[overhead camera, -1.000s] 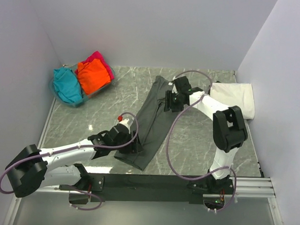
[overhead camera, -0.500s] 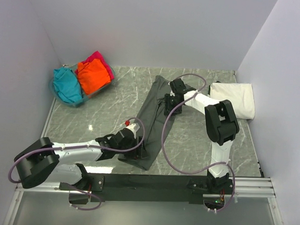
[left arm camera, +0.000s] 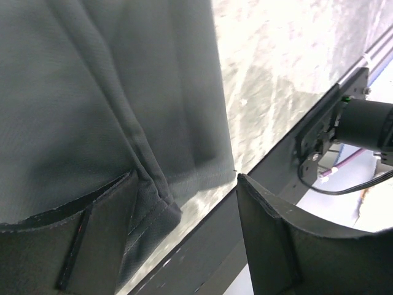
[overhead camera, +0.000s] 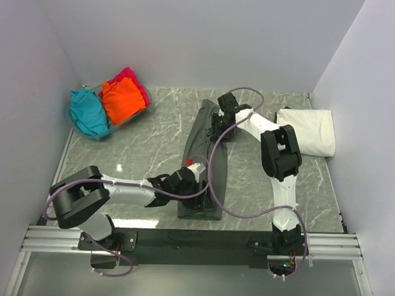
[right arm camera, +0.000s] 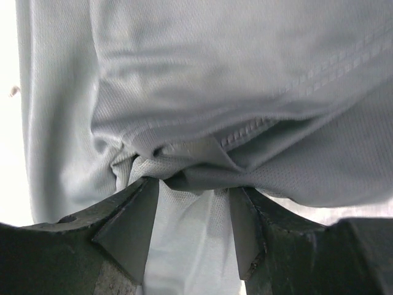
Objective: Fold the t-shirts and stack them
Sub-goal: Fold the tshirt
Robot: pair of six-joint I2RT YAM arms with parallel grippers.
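Left gripper (left arm camera: 185,177): jaws apart, a corner of the dark grey t-shirt (left arm camera: 110,92) beneath one finger, apparently pinned for dragging. Right gripper (right arm camera: 190,184): jaws part open over a bunched hem fold, probably to hold the folded strip taut.

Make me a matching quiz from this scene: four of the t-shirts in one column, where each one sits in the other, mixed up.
1. dark grey t-shirt
2. white t-shirt
3. teal t-shirt
4. orange t-shirt

A. folded, far right
B. bunched, farthest left
C. stretched out long in the centre
D. bunched, touching the magenta t-shirt

Pairs: 1-C, 2-A, 3-B, 4-D
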